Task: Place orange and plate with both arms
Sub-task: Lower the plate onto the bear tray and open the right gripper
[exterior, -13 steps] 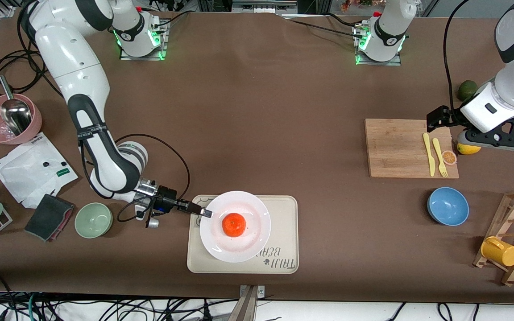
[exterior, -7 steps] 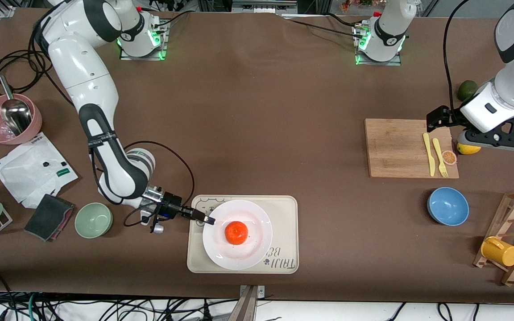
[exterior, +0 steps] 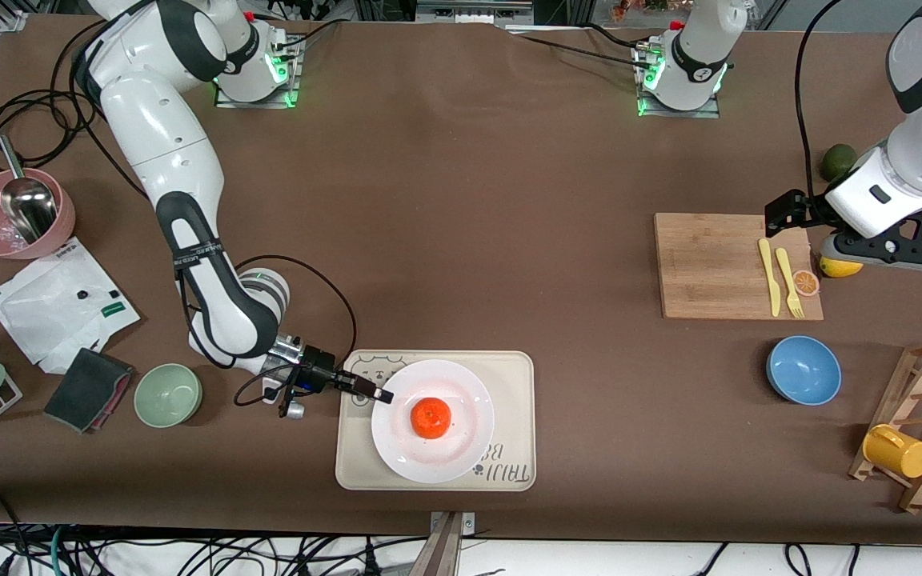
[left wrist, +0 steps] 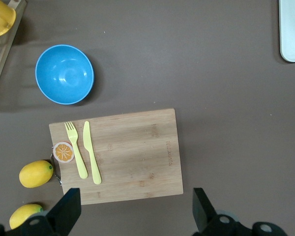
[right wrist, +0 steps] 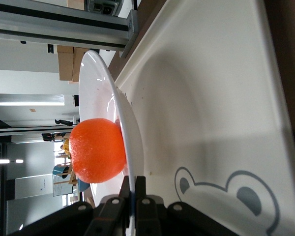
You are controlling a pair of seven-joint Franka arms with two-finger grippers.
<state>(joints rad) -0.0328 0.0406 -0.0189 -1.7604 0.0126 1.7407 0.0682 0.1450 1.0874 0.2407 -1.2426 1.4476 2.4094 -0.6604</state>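
Orange (exterior: 430, 418): you see it sitting on the plate (exterior: 461, 448).
Right gripper (exterior: 382, 395): fingers clamped on plate's rim over the tray (exterior: 509, 376).
Left gripper (left wrist: 132, 209): waits, fingers wide apart, empty, above cutting board (exterior: 709, 264).

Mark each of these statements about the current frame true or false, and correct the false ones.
1. The orange sits on the plate. True.
2. The right gripper is shut on the plate's rim. True; the right wrist view shows the fingers pinching the rim edge.
3. The plate is over the wooden cutting board. False; it is over the cream tray, and the right wrist view shows the tray's surface right under it.
4. The left gripper is shut on the lemon. False; it is open, holds nothing, and waits above the cutting board's edge.
5. The blue bowl holds the yellow fork. False; the bowl is empty and the fork lies on the cutting board.
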